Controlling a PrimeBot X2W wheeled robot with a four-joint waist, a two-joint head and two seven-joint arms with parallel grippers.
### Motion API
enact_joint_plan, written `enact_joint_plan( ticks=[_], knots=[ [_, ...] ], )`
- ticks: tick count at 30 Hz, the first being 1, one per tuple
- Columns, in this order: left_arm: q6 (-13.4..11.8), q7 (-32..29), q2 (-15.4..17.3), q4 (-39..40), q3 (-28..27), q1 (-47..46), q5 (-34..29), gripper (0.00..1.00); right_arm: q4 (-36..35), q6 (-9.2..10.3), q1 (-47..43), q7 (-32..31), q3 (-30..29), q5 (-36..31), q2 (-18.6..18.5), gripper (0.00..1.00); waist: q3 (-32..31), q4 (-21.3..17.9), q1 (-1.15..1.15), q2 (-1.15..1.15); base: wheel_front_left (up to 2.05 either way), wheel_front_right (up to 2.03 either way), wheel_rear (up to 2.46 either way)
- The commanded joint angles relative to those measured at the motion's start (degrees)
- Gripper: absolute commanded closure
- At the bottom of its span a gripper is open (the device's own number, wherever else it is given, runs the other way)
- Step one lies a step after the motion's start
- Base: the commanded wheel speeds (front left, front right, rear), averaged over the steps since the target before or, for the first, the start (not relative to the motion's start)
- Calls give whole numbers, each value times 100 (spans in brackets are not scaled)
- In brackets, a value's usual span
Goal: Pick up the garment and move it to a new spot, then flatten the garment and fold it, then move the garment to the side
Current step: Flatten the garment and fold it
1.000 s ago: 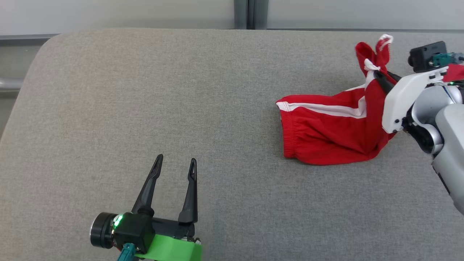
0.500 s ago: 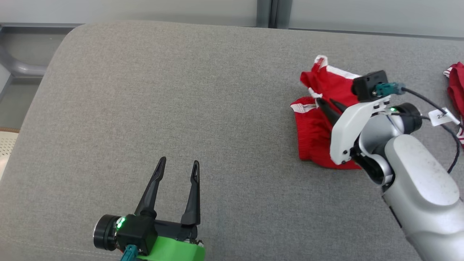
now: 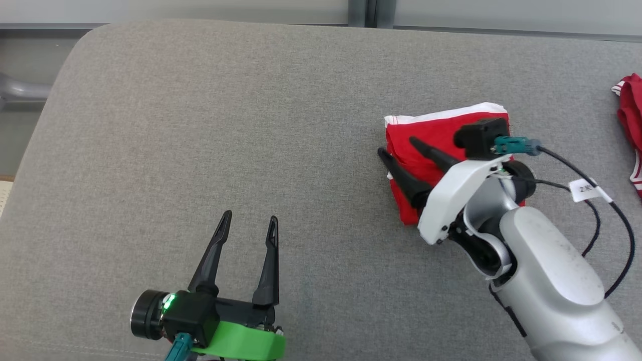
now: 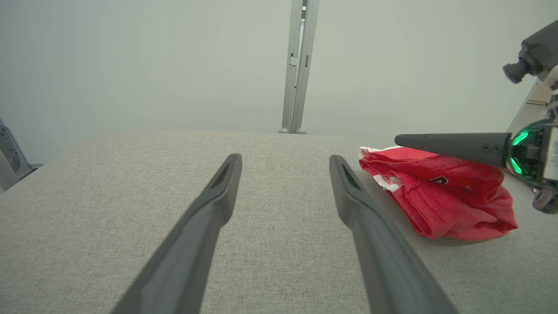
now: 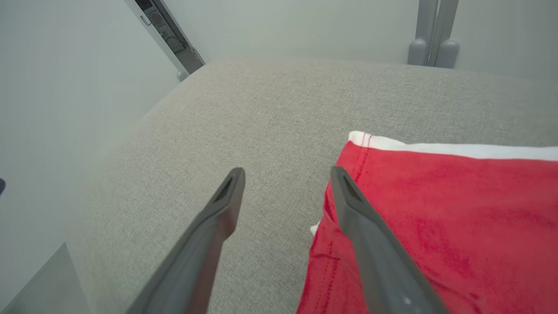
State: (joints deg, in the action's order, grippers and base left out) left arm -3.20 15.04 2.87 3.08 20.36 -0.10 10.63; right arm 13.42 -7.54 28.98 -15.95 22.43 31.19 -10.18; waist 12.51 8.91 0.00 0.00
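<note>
Note the garment (image 3: pixel 426 133), folded into a red packet with a white band along its far edge, flat on the grey padded surface (image 3: pixel 225 100). See the right gripper (image 3: pixel 396 146) low over the garment's left edge, jaws spread wide and gripping nothing, one finger above red cloth and the other just off it above bare grey. See the left gripper (image 3: pixel 250 216) well apart to the garment's left and nearer the robot, likewise open and empty. Judge the fold done and the move aside yet to come. Beware a pinch on the top layer alone: likely to peel the packet open on lifting. Beware dragging from that one edge too: friction against the rough grey weave, with lagging lower layers and a skewed fold as the likely result. Mind a fingertip catching a loose hem on pulling away. Keep clear of the second red cloth (image 3: pixel 629 110) well to the garment's right, to avoid tangling the two.
</note>
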Motion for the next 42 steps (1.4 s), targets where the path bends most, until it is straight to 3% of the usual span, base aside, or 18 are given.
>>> enact_joint_plan(
  ticks=[1, 10, 16, 17, 19, 20, 32, 42],
  knots=[
    [10, 15, 6, 5, -29, -70, 42, 0, -88, 12, -53, 220, -104, 13, -158, 0, 0, -52, 0, 0, 0, 0, 0],
    [26, 15, 7, 51, -143, 73, -43, 0, 29, 10, -698, 1621, -594, -230, -792, 0, -175, -332, 0, 0, 0, 0, 0],
    [67, 15, 7, 80, -240, 179, -94, 0, 437, 8, -1284, 2320, -540, -185, -1102, 0, -317, -542, 0, 0, 0, 0, 0],
    [70, 15, 7, 82, -248, 196, -101, 0, 485, 8, -1353, 2401, -478, -153, -1139, 8, -344, -576, 0, 0, 0, 0, 0],
    [87, 16, 7, 86, -240, 214, -109, 0, 545, 8, -1404, 2537, -381, -73, -1193, 96, -367, -611, 0, 0, 0, 0, 0],
    [96, 15, 7, 87, -236, 218, -113, 0, 543, 8, -1396, 2587, -303, -49, -1211, 100, -372, -618, 0, 0, 0, 0, 0],
    [112, 15, 7, -1, -51, 124, 18, 0, 1134, 9, -116, 2673, 1171, 262, -1675, 100, -273, -245, 0, 0, 0, 0, 0],
    [57, 16, 7, 1, -17, 54, 69, 0, 1568, 9, 248, 2654, 2739, 845, -1380, 100, -179, -44, 0, 0, 0, 0, 0]
  ],
)
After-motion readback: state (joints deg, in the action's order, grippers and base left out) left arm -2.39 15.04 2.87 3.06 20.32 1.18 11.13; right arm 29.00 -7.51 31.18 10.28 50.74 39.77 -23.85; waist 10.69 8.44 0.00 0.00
